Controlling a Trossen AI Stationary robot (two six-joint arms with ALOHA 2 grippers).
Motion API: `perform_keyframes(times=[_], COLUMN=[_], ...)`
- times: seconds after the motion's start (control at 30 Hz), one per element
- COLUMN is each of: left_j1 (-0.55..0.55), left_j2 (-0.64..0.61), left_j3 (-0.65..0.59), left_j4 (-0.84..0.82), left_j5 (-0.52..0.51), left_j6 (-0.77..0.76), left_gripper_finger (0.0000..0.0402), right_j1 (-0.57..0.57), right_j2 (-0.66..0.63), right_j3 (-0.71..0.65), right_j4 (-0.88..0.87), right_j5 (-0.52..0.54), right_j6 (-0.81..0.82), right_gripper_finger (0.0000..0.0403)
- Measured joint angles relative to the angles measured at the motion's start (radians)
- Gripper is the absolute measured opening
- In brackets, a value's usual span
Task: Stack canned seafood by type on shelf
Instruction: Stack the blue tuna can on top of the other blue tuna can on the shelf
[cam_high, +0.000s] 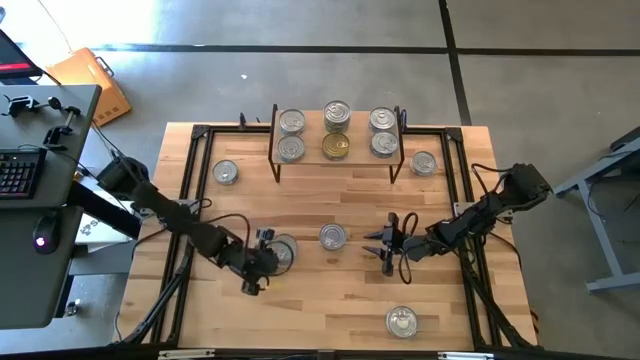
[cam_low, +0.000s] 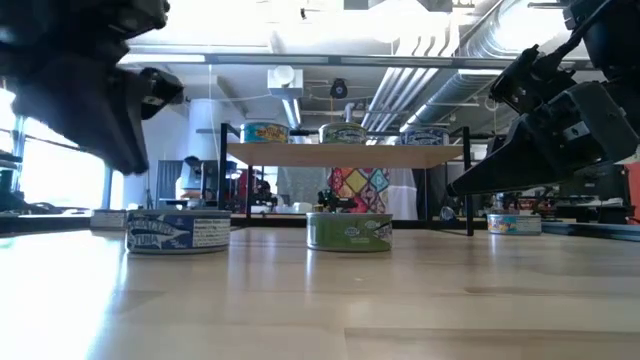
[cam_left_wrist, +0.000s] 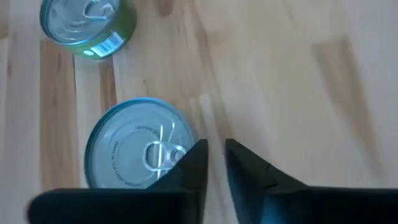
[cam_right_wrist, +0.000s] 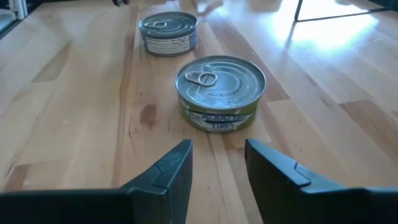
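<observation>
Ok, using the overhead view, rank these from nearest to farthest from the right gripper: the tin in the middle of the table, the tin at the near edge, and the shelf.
1. The middle tin, just left of the right gripper, on the open tabletop.
2. The near-edge tin, alone toward the front edge.
3. The shelf, at the back, carrying six tins.

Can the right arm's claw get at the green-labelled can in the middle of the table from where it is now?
Probably yes. The right claw is open, aimed straight at the green-labelled can, with only bare tabletop between them. The blue-labelled can sits beyond it, out of the way.
</observation>
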Motion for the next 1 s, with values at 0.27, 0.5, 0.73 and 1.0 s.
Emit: perform_keyframes(times=[0.27, 0.5, 0.73, 1.0], left_j1=[-0.004, 0.019, 0.028, 0.060], left_j2=[0.118, 0.205, 0.218, 0.200], left_j3=[0.000, 0.049, 0.138, 0.157], left_j4=[-0.037, -0.008, -0.016, 0.108], left_j5=[-0.113, -0.125, -0.117, -0.102], left_j6=[0.025, -0.021, -0.045, -0.089], left_gripper_finger=[0.0123, 0.0048, 0.0011, 0.0001], right_j1=[0.000, 0.000, 0.000, -0.068], right_j2=[0.000, 0.000, 0.000, 0.000], right_j3=[0.000, 0.000, 0.118, 0.321], right_j4=[0.005, 0.081, 0.166, -0.035], right_j5=[0.000, -0.037, -0.218, -0.220], right_j6=[-0.014, -0.045, -0.400, -0.545], right_gripper_finger=[0.0138, 0.0138, 0.0138, 0.0154])
